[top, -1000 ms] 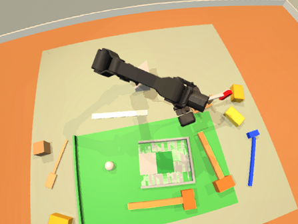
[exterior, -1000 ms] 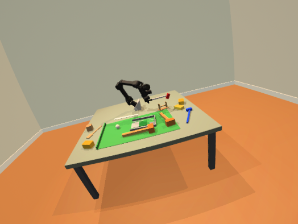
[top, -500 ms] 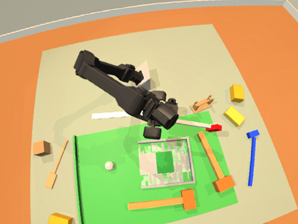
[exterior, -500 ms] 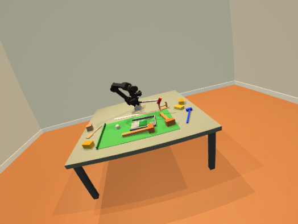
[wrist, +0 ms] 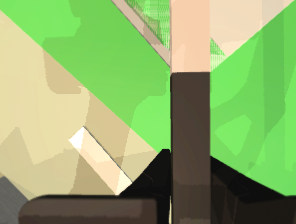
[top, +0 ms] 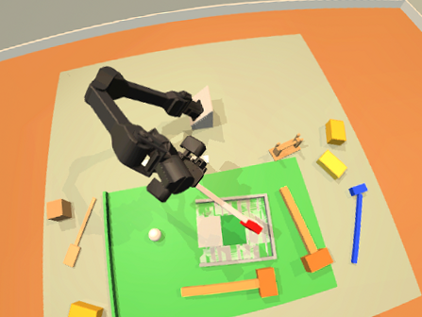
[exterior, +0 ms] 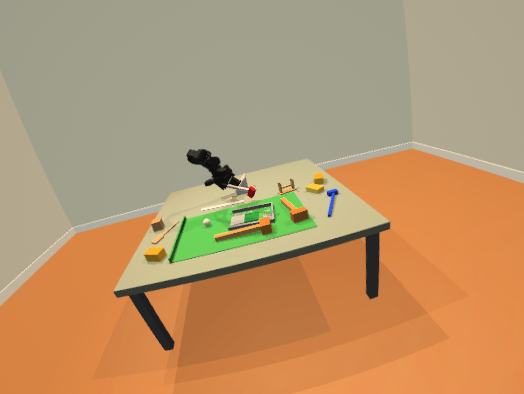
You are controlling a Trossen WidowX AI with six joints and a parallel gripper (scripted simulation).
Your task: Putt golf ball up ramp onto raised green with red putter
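Red putter (top: 251, 225) in clamped pincer (top: 196, 179), arm folded over green mat (top: 140, 285).

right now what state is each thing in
gripper: shut on the red putter
red putter: held off the table, head over the raised green
golf ball: resting on the green mat, untouched
raised green: no ball on it
blue putter: lying flat on the table, off the mat
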